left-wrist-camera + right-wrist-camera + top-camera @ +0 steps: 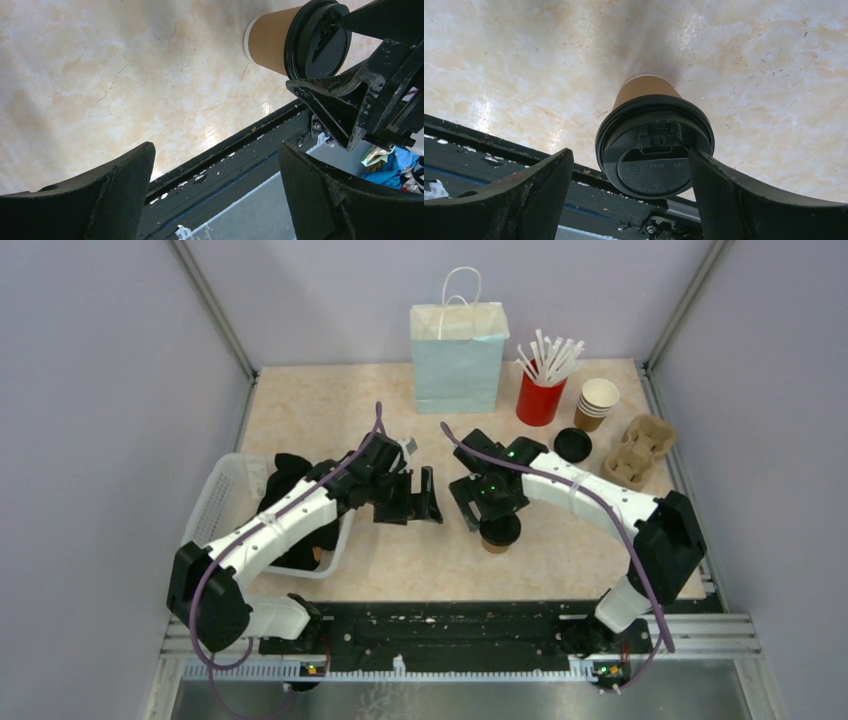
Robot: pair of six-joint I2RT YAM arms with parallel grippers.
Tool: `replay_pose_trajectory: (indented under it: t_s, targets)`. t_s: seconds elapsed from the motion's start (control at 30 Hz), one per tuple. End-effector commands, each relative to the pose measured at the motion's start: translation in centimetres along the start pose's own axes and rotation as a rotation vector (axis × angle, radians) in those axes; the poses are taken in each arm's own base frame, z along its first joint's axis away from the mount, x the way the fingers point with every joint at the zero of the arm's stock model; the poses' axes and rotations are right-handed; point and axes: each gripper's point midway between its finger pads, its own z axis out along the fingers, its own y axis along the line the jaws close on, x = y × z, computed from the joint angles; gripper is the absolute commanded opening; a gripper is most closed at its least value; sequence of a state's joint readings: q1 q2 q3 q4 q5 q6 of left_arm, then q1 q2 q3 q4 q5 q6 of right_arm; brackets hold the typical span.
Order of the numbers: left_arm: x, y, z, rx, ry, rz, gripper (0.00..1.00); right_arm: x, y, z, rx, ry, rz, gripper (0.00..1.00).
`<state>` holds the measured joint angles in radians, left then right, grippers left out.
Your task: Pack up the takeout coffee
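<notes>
One takeout coffee [499,533], a brown kraft cup with a black lid, stands upright on the marble table near the front middle. My right gripper [490,515] hangs just above it. In the right wrist view the lid [654,155] lies between the open fingers of my right gripper [629,152]. The right finger [724,190] touches the lid's rim and the left finger stands apart from it. My left gripper [425,502] is open and empty, just left of the cup. In the left wrist view my left gripper [216,145] holds nothing, and the cup [267,40] shows at the upper right.
A pale blue paper bag [458,360] stands at the back. To its right are a red cup of white straws [540,398], a stack of paper cups [597,405], a loose black lid [572,445] and a cardboard carrier [640,450]. A white basket [225,500] sits at the left.
</notes>
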<state>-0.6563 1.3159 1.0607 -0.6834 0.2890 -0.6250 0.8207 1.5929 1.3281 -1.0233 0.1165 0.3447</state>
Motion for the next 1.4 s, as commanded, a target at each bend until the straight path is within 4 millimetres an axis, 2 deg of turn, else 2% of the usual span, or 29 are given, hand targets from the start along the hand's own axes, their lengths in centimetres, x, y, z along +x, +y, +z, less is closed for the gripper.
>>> replay_pose_trajectory:
  t_s: [0.0,0.13,0.3,0.43,0.6,1.13,1.37]
  targets:
    - [-1.2,-0.7,-0.7,0.016,-0.039,0.031,0.98,-0.3,0.4,-1.1,0.005,-0.035,0.005,0.84]
    - [-1.2,-0.7,-0.6,0.016,-0.036,0.035,0.99,-0.4,-0.1,-1.9,0.022,-0.056,0.026,0.86]
    - [-1.1,-0.6,-0.4,0.018,-0.028,0.037,0.99,0.4,-0.7,-1.7,0.05,-0.046,0.045,0.87]
    - [-1.0,-0.4,-0.3,0.013,-0.023,0.037,0.98,0.6,-1.3,-2.3,0.067,-0.065,0.066,0.89]
    - [-0.9,-0.5,-0.1,0.022,-0.015,0.037,0.98,1.6,-2.5,-1.5,0.079,-0.037,0.101,0.92]
    - [-1.1,-0.6,0.1,0.032,-0.006,0.044,0.98,2.2,-2.5,0.0,0.039,-0.012,0.117,0.94]
    - [-1.1,-0.6,0.2,0.036,-0.003,0.042,0.98,2.2,-3.6,-0.1,0.069,-0.028,0.147,0.88]
